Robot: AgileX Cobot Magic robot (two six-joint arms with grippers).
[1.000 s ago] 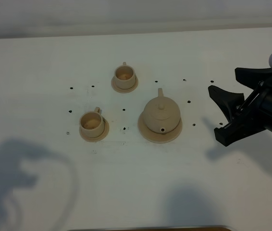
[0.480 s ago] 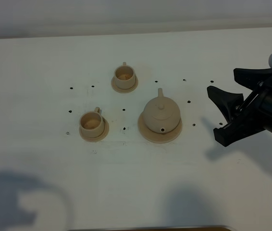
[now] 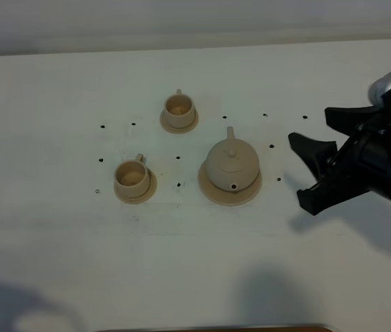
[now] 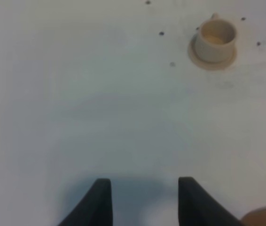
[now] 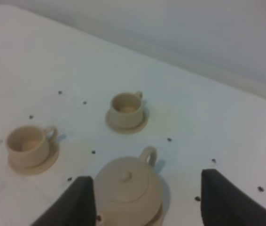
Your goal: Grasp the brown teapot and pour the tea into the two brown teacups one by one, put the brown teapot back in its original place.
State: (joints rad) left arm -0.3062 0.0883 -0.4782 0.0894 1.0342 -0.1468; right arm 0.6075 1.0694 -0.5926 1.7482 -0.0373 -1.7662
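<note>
Near the middle of the exterior high view, the brown teapot (image 3: 231,162) sits upright on the wide saucer (image 3: 210,191), with its knobbed lid on. Its spout points to the lower edge of the frame and its loop handle to the upper edge. Up and to the left of it stands the upper teacup (image 3: 179,108). Further left, about level with the teapot, stands the lower teacup (image 3: 132,176). Each cup is upright on its own small saucer (image 3: 194,125). The cups are apart from each other and from the teapot. Small dark dots (image 3: 103,127) are scattered over the white surface (image 3: 57,242) around them.

At the right side of the frame, the right gripper (image 3: 298,169) hangs over the surface, near the teapot but not touching it. Its jaws are spread wide, face the teapot and hold nothing. In the right wrist view the teapot appears between the two dark fingers (image 5: 81,200), and neither finger touches it.

The high view does not show the left gripper (image 4: 144,193). In the left wrist view its jaws are parted over bare surface and grasp nothing. One teacup on its saucer (image 4: 215,36) stands well ahead of them; I cannot tell which one.
</note>
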